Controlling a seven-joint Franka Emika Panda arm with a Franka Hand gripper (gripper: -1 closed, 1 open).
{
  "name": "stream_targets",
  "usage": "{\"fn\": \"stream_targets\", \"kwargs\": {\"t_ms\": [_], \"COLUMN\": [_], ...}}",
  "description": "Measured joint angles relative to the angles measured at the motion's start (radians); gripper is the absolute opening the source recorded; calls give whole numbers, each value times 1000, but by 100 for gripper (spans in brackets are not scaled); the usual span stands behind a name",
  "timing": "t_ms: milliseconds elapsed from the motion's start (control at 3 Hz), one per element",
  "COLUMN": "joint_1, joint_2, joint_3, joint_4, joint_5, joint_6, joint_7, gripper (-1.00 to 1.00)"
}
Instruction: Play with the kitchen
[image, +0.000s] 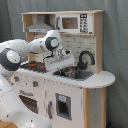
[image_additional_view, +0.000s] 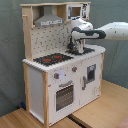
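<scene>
At the first exterior view's left we see the white arm (image: 22, 50) reaching rightward across the kitchen (image: 70, 95), which stands upright on a wooden floor (image_additional_view: 107, 107) and fills the middle of both exterior views. Moving right, the black stovetop (image_additional_view: 52, 59) with red burners comes first, then the gripper (image: 66, 69) hanging over the sink (image: 80, 75); we cannot tell how its fingers stand. Further right rises the black faucet (image: 86, 57), with the microwave (image: 74, 23) above

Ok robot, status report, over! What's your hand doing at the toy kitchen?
Gripper low over the sink, beside the black faucet. Fingers unclear. Toy kitchen upright, oven door shut. Nothing in the way.
</scene>
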Motion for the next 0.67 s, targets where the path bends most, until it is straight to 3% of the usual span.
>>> {"fn": "stream_targets", "kwargs": {"t_ms": [333, 667], "joint_1": [3, 19], "joint_2": [1, 1], "joint_3": [-37, -31], "joint_4": [75, 174], "joint_5": [-8, -6], "joint_6": [-62, -78], "joint_7": [-1, 0], "gripper": [-100, -100]}}
